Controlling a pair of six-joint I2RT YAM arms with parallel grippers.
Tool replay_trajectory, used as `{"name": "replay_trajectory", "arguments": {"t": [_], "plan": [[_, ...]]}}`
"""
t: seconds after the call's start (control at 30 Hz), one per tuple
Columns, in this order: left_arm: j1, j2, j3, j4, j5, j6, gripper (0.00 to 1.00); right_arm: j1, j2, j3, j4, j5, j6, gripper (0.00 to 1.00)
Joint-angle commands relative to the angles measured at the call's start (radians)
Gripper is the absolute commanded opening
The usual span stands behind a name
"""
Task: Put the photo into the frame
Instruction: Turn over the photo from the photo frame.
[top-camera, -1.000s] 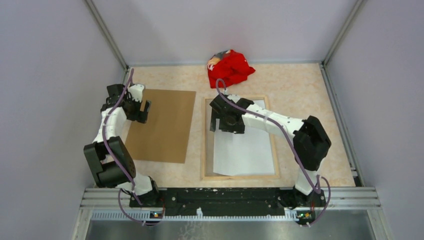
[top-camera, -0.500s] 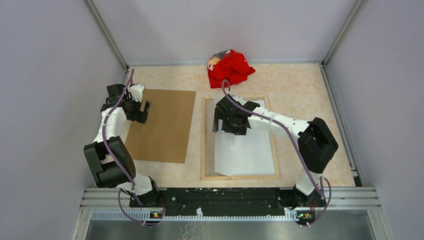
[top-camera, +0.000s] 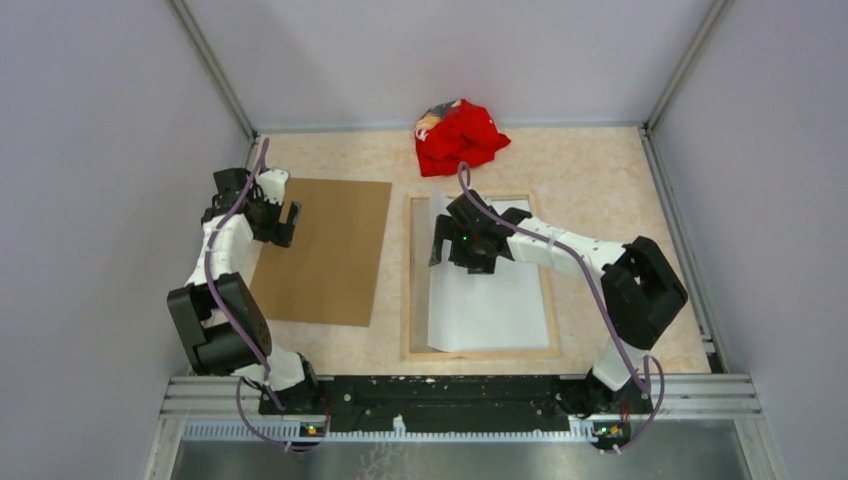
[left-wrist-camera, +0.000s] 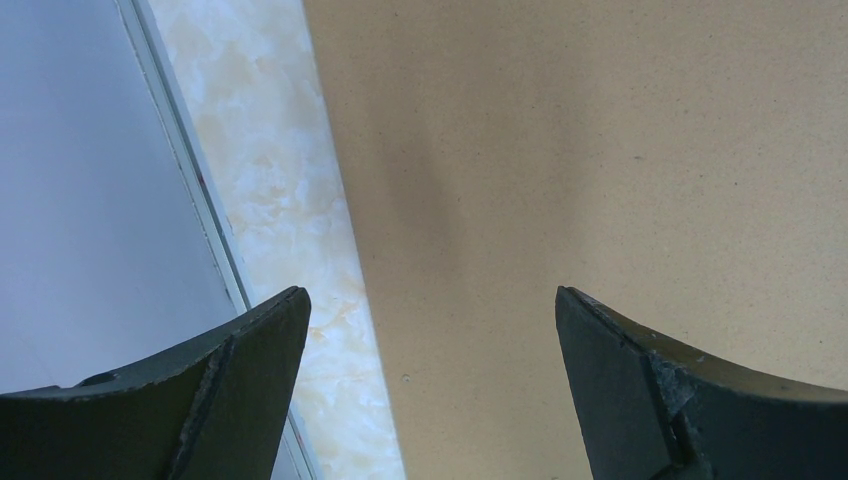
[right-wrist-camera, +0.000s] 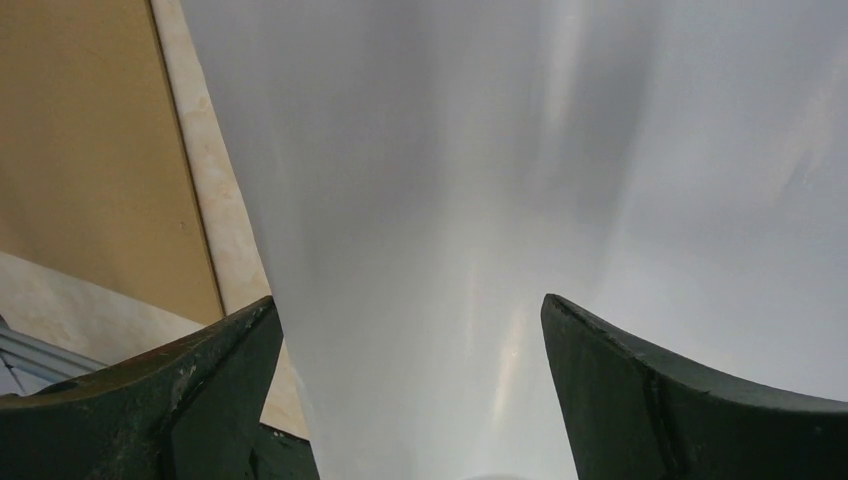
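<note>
- My right gripper (right-wrist-camera: 408, 312): jaws wide apart, holding nothing.
- Directly beneath them: the photo (right-wrist-camera: 520, 150), a large thin paper print, white back up, its left side curled up off the rectangular pale-wood frame (top-camera: 410, 290).
- Handling, I judge: press lightly and nudge the edges inside the rails without creasing.
- My left gripper (left-wrist-camera: 430, 300): jaws apart, empty, over the plain brown backing board (left-wrist-camera: 620, 150).

Right arm (top-camera: 560, 250) has swung toward the right edge of the worktop (top-camera: 600, 170): elbow now further right and nearer the front edge. Right jaws, spread wide, are still over the photo (top-camera: 490, 310), near the left rail of the frame (top-camera: 410, 300). Photo's far-left corner now uncovered.
</note>
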Motion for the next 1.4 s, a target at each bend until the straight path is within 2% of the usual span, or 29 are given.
{"name": "replay_trajectory", "arguments": {"t": [0.0,1.37], "plan": [[-0.001,-0.029,0.041,0.024,-0.008,0.005,0.99,-0.022,-0.061,-0.03,0.058,-0.034,0.012,0.99],[0.001,-0.04,0.029,-0.008,0.039,0.044,0.99,-0.069,-0.049,-0.045,0.142,-0.177,-0.004,0.99]]}}
